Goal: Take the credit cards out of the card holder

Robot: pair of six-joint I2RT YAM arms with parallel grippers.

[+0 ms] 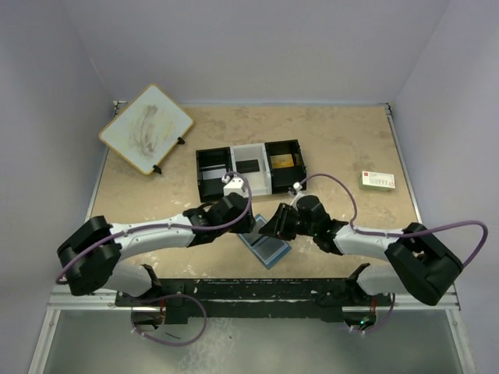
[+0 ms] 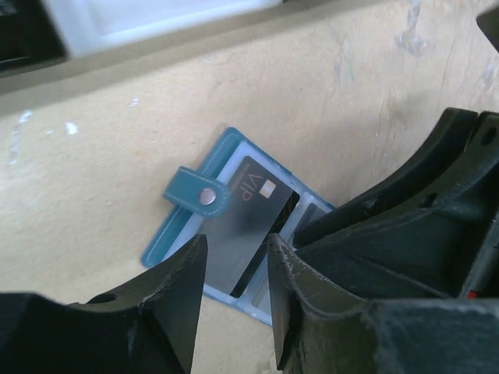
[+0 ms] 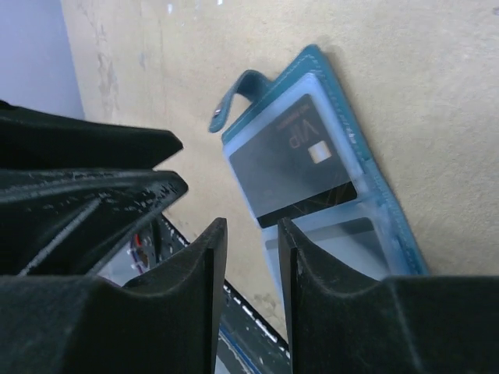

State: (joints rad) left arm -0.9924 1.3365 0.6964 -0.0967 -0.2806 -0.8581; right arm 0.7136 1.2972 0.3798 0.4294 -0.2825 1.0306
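Card holder lies open on the table, dark card face up in its pocket. My left gripper and right gripper hover over it, fingers narrowly parted, pinching nothing. I reckon they're placed so one pins and the other draws the card.

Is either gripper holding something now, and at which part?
Nothing seems held: left gripper and right gripper stand parted above the open card holder, its black card lying in it.
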